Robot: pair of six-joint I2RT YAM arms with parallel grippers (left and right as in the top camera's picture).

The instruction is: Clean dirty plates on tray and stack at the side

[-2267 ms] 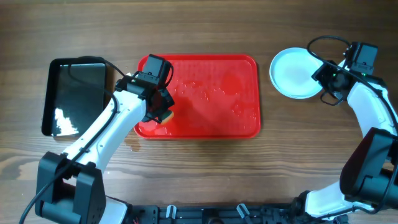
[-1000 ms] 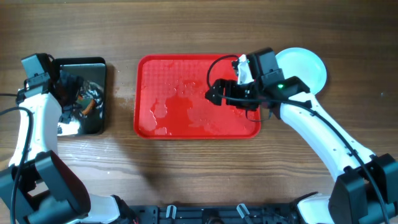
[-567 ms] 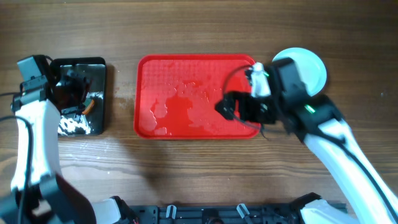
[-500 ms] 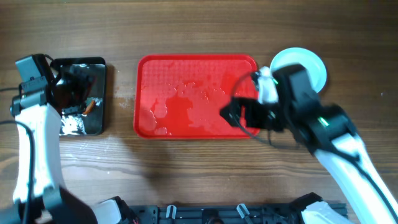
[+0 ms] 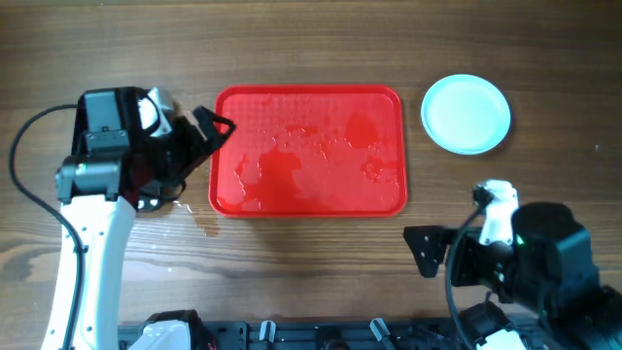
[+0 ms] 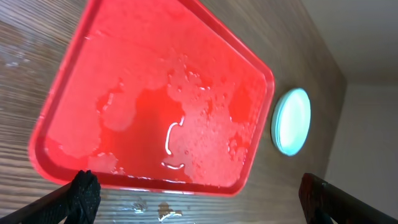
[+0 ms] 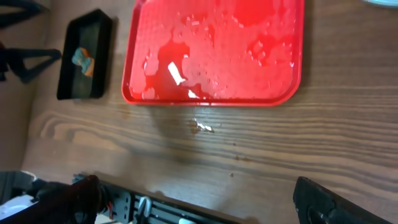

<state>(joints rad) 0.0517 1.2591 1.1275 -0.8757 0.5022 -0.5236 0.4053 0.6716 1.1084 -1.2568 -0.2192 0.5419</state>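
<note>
The red tray (image 5: 309, 146) lies mid-table, wet with puddles and bare of plates; it also fills the left wrist view (image 6: 155, 93) and shows in the right wrist view (image 7: 211, 99). The pale mint plates (image 5: 466, 114) sit stacked on the wood right of the tray, edge-on in the left wrist view (image 6: 291, 121). My left gripper (image 5: 202, 146) hovers at the tray's left edge, open and empty (image 6: 199, 199). My right gripper (image 5: 420, 251) is raised over the table's front right, clear of tray and plates, open and empty (image 7: 199, 199).
A black tray (image 7: 84, 59) holding a sponge (image 7: 82, 60) lies left of the red tray; my left arm hides it from overhead. Small wet spots (image 7: 200, 127) mark the wood in front of the red tray. The robot's base rail (image 5: 321, 335) runs along the near edge.
My left arm has swung from the black tray over to the red tray's left edge. My right arm has pulled back off the red tray to the table's front right.
</note>
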